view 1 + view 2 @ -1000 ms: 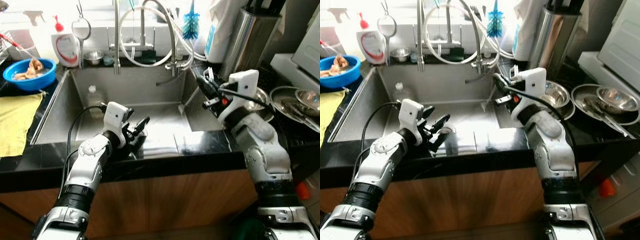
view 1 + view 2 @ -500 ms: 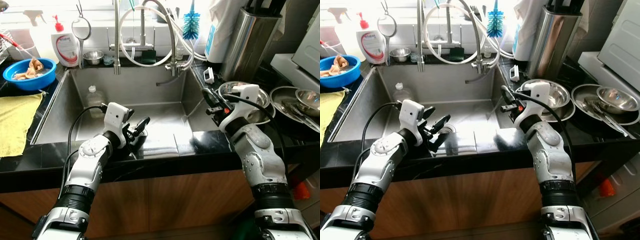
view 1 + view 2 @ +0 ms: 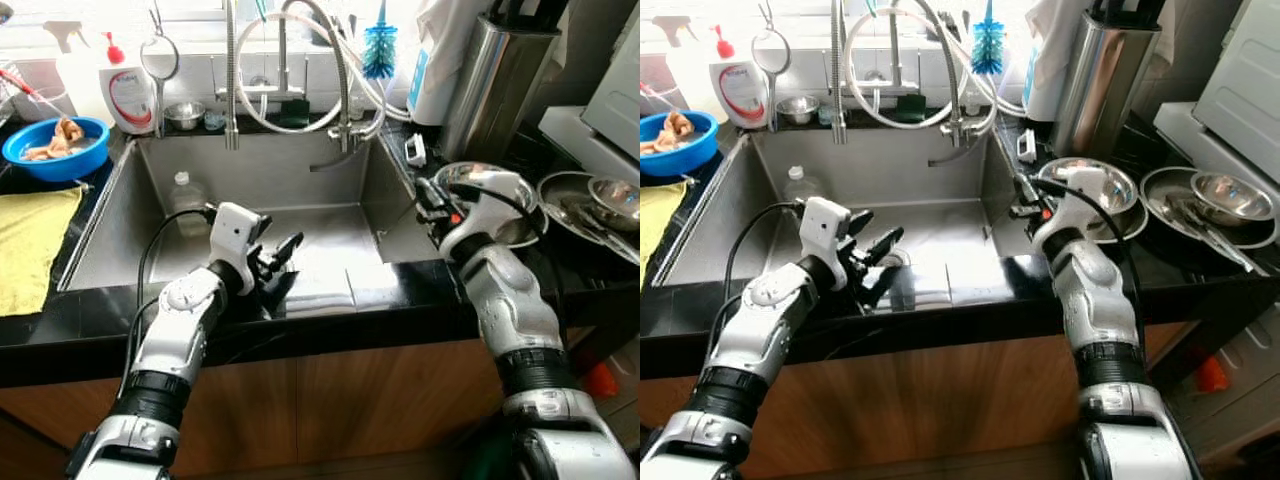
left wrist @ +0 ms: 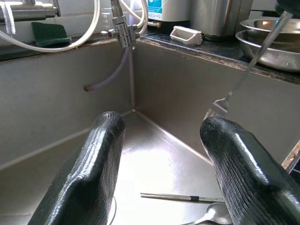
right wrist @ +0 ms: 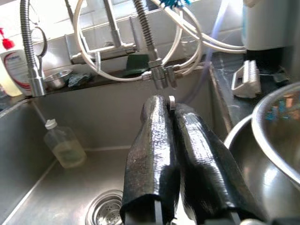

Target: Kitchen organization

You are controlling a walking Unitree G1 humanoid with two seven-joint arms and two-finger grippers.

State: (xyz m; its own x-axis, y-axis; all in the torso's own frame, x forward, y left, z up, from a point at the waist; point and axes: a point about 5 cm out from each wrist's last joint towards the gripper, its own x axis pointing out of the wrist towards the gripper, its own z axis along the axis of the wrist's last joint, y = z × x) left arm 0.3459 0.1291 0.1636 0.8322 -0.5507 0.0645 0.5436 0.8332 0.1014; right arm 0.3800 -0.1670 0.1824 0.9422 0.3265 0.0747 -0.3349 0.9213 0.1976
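My right gripper point(image 3: 423, 193) is shut on a metal fork point(image 4: 244, 75) at the sink's right rim, beside a steel bowl point(image 3: 492, 186) on the counter. The fork hangs down into the sink point(image 3: 140, 215), tines near the right wall. In the right wrist view a bit of its handle point(image 5: 171, 100) shows between the closed fingers point(image 5: 154, 154). My left gripper point(image 3: 274, 250) is open over the sink's front edge, nothing between its fingers point(image 4: 93, 173). A thin utensil point(image 4: 183, 197) and a spoon point(image 4: 212, 215) lie on the sink floor.
A plastic bottle point(image 3: 186, 195) stands in the sink's back left. A plate with a bowl and utensils point(image 3: 592, 205) sits at the far right. A blue bowl point(image 3: 55, 150), a yellow cloth point(image 3: 25, 240) and a soap bottle point(image 3: 130, 95) are on the left counter. Faucets and hoses point(image 3: 300, 90) stand behind.
My right arm has come down and drawn back from above the sink to its right rim by the steel bowl, still holding the fork. The left arm has stayed put.
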